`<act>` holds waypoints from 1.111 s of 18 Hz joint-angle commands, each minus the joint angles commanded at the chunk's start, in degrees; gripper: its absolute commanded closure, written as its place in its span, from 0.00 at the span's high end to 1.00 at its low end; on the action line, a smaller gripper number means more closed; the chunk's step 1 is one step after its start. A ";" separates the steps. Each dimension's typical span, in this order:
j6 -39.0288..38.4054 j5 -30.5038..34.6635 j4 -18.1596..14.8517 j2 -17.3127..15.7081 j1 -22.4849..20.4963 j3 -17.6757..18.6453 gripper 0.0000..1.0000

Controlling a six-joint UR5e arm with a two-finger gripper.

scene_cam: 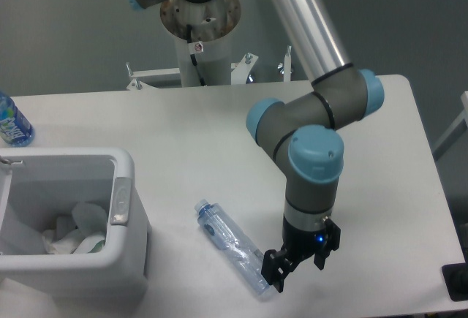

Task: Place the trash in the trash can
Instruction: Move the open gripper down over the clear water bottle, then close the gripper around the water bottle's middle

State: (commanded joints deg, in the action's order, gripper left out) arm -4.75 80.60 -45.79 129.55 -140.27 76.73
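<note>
Bottle (232,246) — clear plastic with a blue cap and pale label — lies on its side on the white table (183,128), cap toward the bin and base toward the near edge. The gripper (300,270) is low over the table at the bottle's base end, its two black fingers apart; the left finger (276,273) is just beside or touching the base, and which of the two cannot be told. A small blue light glows on the wrist above the fingers. The bin (126,208) — white, thick-rimmed, with a grey latch on its side — stands left of the bottle, apart from it. Inside lie crumpled white paper and a carton piece (89,243) with a green edge. A bluer bottle (12,122) stands at the table's far left edge.
</note>
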 joint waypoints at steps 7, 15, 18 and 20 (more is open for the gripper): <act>0.09 2.63 0.26 2.55 2.90 -0.18 1.00; 0.62 6.15 0.09 3.87 4.74 0.44 1.00; 0.62 7.03 0.09 4.57 4.92 0.70 1.00; 0.62 7.73 0.17 4.66 5.18 1.06 1.00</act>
State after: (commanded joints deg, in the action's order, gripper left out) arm -4.13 88.33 -45.62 134.21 -135.09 77.78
